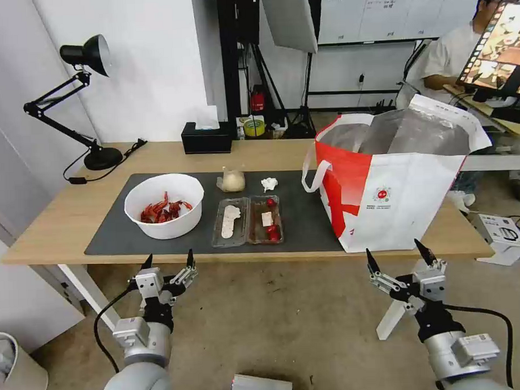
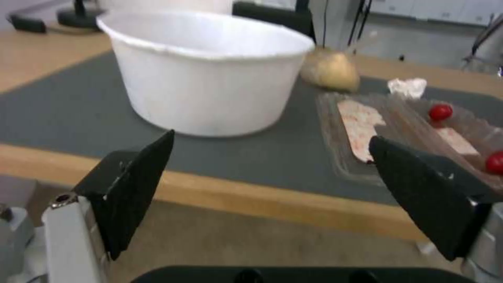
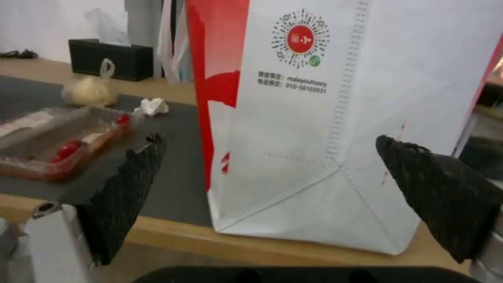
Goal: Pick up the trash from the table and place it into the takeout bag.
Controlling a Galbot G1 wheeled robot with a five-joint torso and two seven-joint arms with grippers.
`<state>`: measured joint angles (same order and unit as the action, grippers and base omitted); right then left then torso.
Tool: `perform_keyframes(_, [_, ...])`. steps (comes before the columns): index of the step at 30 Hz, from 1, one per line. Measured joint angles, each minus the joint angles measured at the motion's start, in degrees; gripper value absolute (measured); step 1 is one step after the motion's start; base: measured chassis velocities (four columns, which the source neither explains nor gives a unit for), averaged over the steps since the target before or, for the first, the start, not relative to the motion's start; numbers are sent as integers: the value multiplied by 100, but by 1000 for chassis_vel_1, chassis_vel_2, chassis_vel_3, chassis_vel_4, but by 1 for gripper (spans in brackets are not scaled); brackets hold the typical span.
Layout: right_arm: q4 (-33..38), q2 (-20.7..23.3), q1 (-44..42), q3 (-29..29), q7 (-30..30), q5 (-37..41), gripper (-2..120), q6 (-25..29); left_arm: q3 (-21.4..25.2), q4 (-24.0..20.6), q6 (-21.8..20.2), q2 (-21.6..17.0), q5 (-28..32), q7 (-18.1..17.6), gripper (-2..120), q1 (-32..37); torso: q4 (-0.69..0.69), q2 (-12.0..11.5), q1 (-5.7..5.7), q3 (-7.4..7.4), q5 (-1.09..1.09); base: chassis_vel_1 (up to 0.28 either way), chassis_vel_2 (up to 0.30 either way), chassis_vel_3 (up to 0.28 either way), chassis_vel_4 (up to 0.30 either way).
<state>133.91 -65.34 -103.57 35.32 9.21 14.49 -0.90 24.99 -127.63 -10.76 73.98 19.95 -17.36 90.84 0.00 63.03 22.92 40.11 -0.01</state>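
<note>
White round bowl [image 1: 164, 205] of red shells on the grey mat [image 1: 113, 231] of the surface [image 1: 50, 225], clear hinged tray [image 1: 247, 220] beside it (red scraps inside), small bag [image 1: 233, 180] and crumpled tissue [image 1: 269, 184] just behind. Takeout bag [image 1: 393, 196] upright at right, foil-lined. Left hand [image 1: 168, 261] and right hand [image 1: 398, 255] below the near edge, both spread wide, holding nothing.
</note>
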Motion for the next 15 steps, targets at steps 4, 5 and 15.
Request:
perform_keyframes(4, [79, 88, 86, 12, -7, 332, 100, -472, 48, -126, -444, -99, 408, 30, 100, -47, 0, 0, 0, 0, 0, 0, 0, 0, 0])
perform_keyframes(5, [79, 88, 86, 12, -7, 332, 100, -472, 48, -126, -444, -99, 408, 30, 100, -47, 0, 0, 0, 0, 0, 0, 0, 0, 0])
perform_keyframes(15, [-117, 341, 233, 97, -136, 676, 100, -859, 58, -192, -1175, -474, 2026, -129, 100, -468, 0, 0, 0, 0, 0, 0, 0, 0, 0])
